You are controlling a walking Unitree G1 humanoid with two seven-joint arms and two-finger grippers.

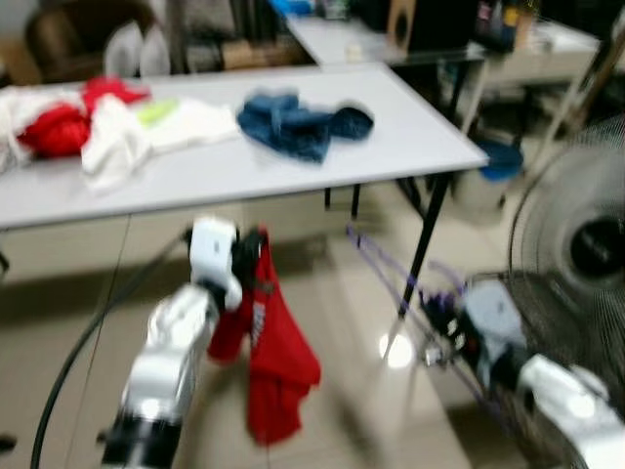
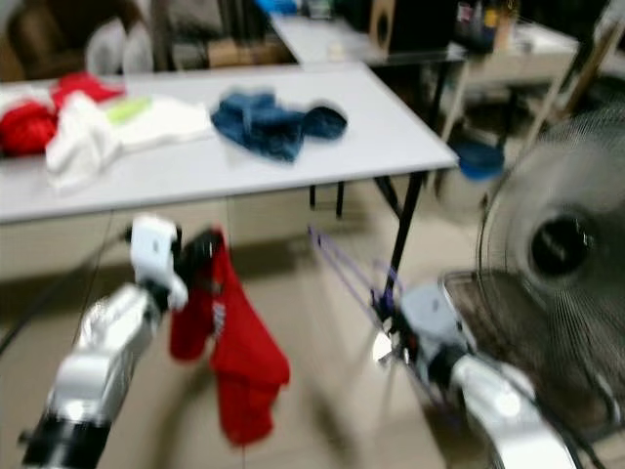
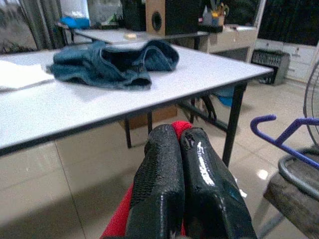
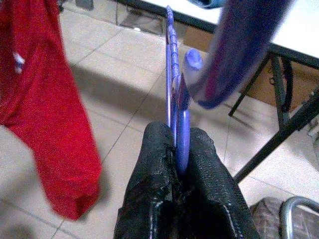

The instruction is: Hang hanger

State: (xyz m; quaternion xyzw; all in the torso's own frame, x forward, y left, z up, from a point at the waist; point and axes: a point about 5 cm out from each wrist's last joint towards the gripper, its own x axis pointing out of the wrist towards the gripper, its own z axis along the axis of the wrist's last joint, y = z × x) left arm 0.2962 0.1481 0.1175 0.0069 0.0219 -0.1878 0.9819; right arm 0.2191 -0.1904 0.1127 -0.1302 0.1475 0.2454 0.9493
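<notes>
Right wrist view: right claw (image 4: 178, 149) clamps blurred purple hanger (image 4: 174, 94); left claw (image 3: 182, 144) pinches red shirt (image 1: 273, 342).

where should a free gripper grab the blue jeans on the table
Grip the raised fold at the near edge of the blue jeans, coming from the table's front side and slightly above. The crumpled heap bunches up there, giving the fingers cloth to pinch. Both grippers are occupied now: left holds red cloth, right the hanger.
</notes>
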